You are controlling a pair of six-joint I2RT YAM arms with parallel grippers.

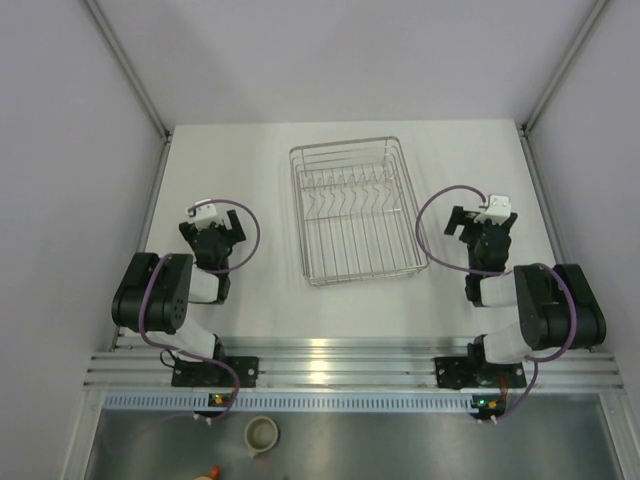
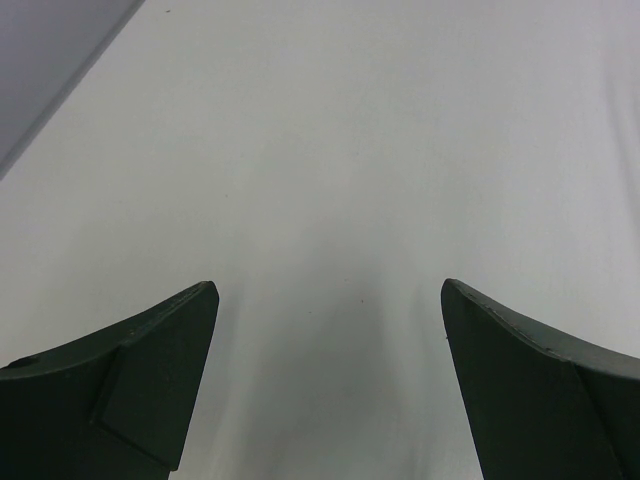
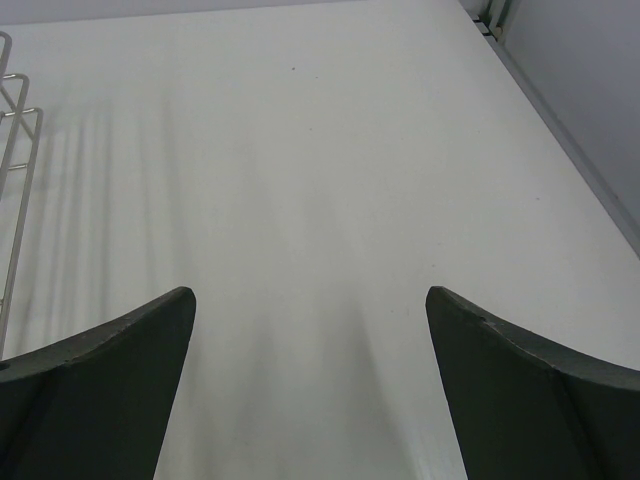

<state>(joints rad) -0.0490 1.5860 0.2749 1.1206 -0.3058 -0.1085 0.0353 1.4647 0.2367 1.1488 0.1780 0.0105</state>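
From my seat the wire dish rack [image 1: 352, 210] stands in the middle of the white table [image 1: 260, 180], its long side running from 12 to 6 o'clock in the top view, with a row of upright wire dividers across its far half. It stands flat with all four sides on the surface.

At 9 o'clock from the rack, and well apart from it, is the left gripper [image 1: 213, 228]. Its wrist camera shows me both dark fingers [image 2: 150, 380] spread wide over bare tabletop with nothing between them.

At 3 o'clock from the rack is the right gripper [image 1: 482, 228], nearer to the rack than the left one is, but not touching it. Its fingers [image 3: 110, 380] are also spread wide and hold nothing. The rack's wire rim shows at 9 o'clock in that wrist view (only a sliver of it).

A purple cable [image 1: 432, 235] loops from the right wrist toward the rack's near right corner. I cannot tell whether it touches the wire.

At 6 o'clock, past the aluminium rail [image 1: 340, 360] that carries both arm bases, a small cup [image 1: 262, 434] sits on a metal shelf.
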